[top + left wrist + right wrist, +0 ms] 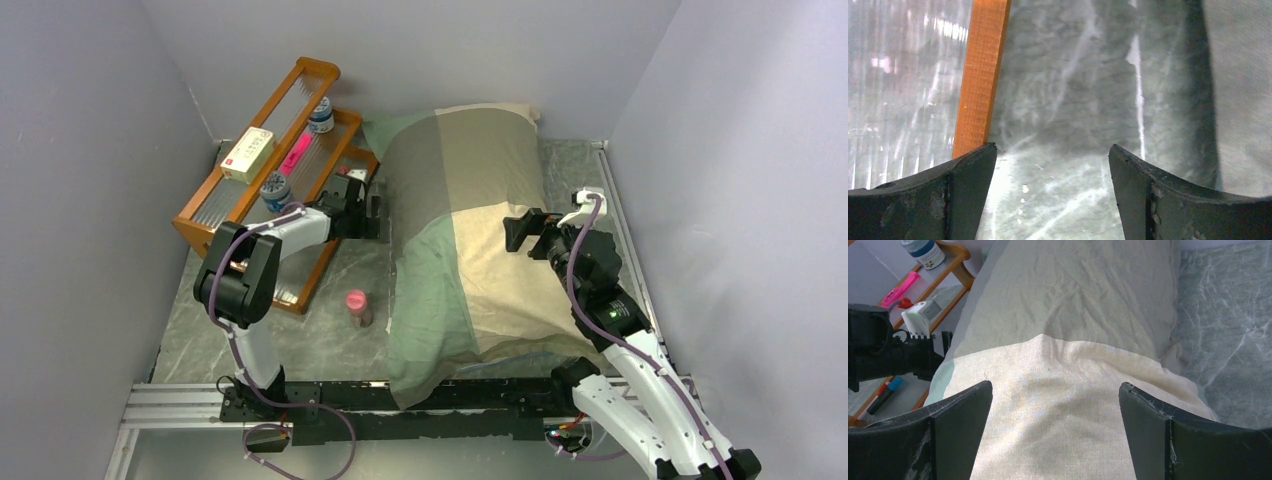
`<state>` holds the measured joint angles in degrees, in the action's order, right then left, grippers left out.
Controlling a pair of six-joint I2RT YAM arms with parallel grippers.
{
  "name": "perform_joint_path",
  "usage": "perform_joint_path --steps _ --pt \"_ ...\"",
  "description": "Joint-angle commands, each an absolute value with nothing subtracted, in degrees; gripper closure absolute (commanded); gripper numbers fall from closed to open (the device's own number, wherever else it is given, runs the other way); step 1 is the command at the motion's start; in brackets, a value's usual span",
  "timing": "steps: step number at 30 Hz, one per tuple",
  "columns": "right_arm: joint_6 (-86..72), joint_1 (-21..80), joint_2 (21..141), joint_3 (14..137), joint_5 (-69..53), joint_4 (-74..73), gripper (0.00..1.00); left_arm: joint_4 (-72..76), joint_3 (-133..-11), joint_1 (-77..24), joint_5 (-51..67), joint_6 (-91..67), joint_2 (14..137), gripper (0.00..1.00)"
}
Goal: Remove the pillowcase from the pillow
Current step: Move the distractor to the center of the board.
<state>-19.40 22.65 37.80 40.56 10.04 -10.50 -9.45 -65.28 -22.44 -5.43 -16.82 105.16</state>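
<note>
The pillowcase [470, 220], in big beige and olive-green checks with a green edge, lies stuffed full along the middle of the table. It fills the middle of the right wrist view [1063, 315]. The pillow is hidden inside it. My right gripper [518, 230] hovers open over the beige check near the cover's middle, its fingers wide apart [1055, 387] with nothing between them. My left gripper [370, 212] stands open just off the cover's left side, over the grey table surface [1063, 115], its jaws [1053, 150] empty.
A wooden rack [255, 195] stands at the back left with a box, small bottles and a pink marker on it; its orange rail [980, 75] is close to my left fingers. A pink-capped bottle [358, 308] stands left of the pillowcase. Walls close in on three sides.
</note>
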Motion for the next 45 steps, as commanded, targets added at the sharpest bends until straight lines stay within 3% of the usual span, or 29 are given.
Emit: perform_joint_path --steps 1,15,27,45 --pt "-18.28 23.29 37.65 40.87 11.23 -9.49 0.00 -9.20 -66.29 -17.31 -11.44 -16.69 105.93 0.10" --pt "-17.67 23.96 37.40 41.46 10.84 -10.67 0.00 -12.77 -71.67 -13.07 -7.83 -15.46 106.77 0.12" --pt "-17.45 23.96 38.29 42.29 8.96 -10.90 0.00 -17.07 -67.06 -18.95 7.12 -15.13 85.77 0.10" --pt "-17.64 24.87 38.79 42.01 9.18 -10.79 0.00 -35.82 -52.43 -46.14 10.19 -24.49 53.74 0.10"
